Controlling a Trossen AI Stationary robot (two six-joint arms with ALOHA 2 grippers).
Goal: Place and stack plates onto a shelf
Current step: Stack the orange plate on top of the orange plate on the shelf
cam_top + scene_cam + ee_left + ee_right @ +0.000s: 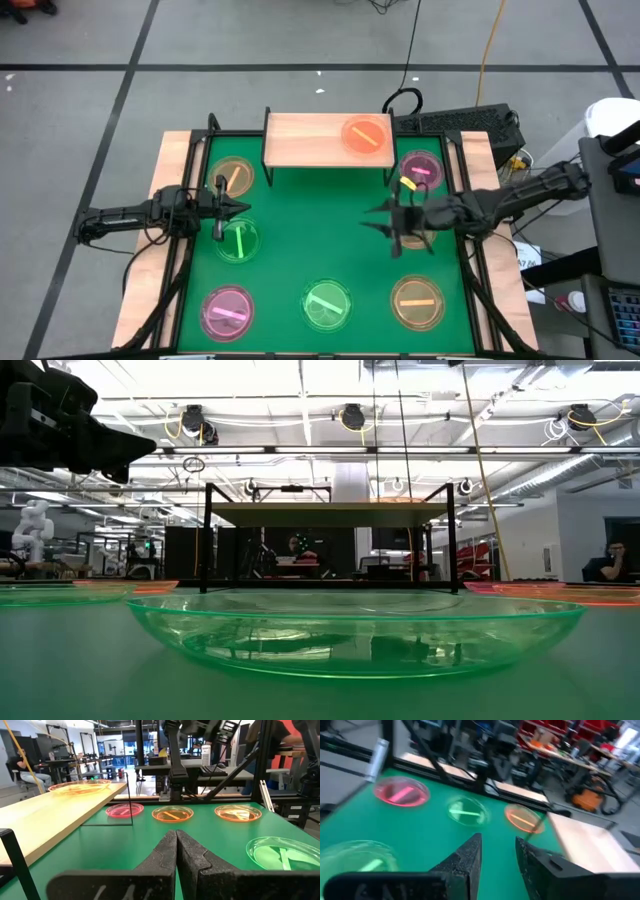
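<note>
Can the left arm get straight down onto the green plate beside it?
Probably yes. The left tool is held level, well above the table and just off the green plate's back edge, with nothing lying over the plate. Its fingers are shut, so they would have to open first.

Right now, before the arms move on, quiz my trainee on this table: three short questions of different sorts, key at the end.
1. True or false: the shelf holds two plates.
2. The left end effector is: A) open, B) shut and empty, C) clamped on a plate.
3. Fill in: the orange plate on the shelf lies at the end nearer the ___ arm.
Key: 1 false, it holds one; 2 B; 3 right.
</note>
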